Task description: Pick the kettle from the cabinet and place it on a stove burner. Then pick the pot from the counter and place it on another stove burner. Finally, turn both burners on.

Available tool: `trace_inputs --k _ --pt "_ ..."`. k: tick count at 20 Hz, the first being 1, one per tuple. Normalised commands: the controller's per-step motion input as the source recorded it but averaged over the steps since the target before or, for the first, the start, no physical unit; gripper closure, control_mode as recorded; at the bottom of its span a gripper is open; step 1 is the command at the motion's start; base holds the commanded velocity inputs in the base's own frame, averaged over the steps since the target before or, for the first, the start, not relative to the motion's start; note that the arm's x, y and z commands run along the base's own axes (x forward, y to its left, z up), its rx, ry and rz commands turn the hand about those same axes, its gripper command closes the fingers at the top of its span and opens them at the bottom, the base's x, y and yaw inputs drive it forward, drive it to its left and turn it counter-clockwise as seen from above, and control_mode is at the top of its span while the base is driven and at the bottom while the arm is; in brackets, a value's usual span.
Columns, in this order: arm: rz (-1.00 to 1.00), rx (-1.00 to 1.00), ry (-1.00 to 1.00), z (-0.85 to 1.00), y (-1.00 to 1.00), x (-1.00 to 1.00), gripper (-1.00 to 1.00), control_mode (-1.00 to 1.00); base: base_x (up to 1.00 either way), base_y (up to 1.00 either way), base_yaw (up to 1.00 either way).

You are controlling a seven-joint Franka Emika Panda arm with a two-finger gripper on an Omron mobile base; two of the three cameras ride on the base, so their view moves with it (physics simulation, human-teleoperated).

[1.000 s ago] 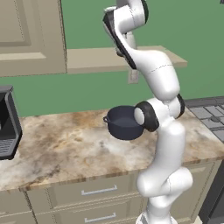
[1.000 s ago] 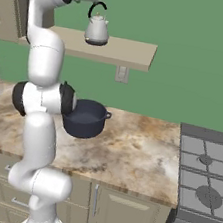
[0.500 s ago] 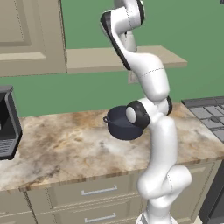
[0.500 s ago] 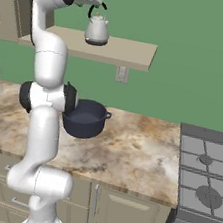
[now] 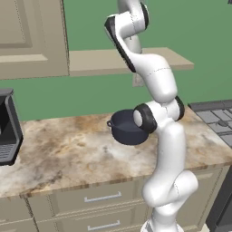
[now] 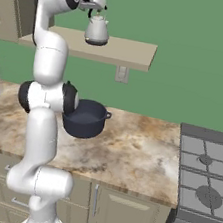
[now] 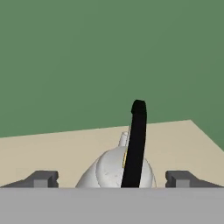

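On the cabinet's open shelf board, the kettle is seen between the spread tips of the tool, handle ungripped; bare shelf lies toward 3 o'clock.

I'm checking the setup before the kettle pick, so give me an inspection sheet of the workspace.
Surface: marbled counter with a wood-coloured front edge.
Job's things: kettle upright on the open shelf board; pot on the counter; stove burners bare.
Clutter: dark appliance at the counter's left end.
Grippers: gripper open, its fingertips on either side of the kettle's black handle.
Cables: nothing seen.
Surroundings: green wall, wall outlet, drawers below.
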Motion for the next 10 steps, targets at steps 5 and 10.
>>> trace_inputs --k 5,10 --pt "0.00 0.00 0.02 0.00 0.00 0.08 1.00 -1.00 0.00 0.00 0.00" --pt "0.00 0.00 0.01 0.00 0.00 0.01 1.00 -1.00 0.00 0.00 0.00"
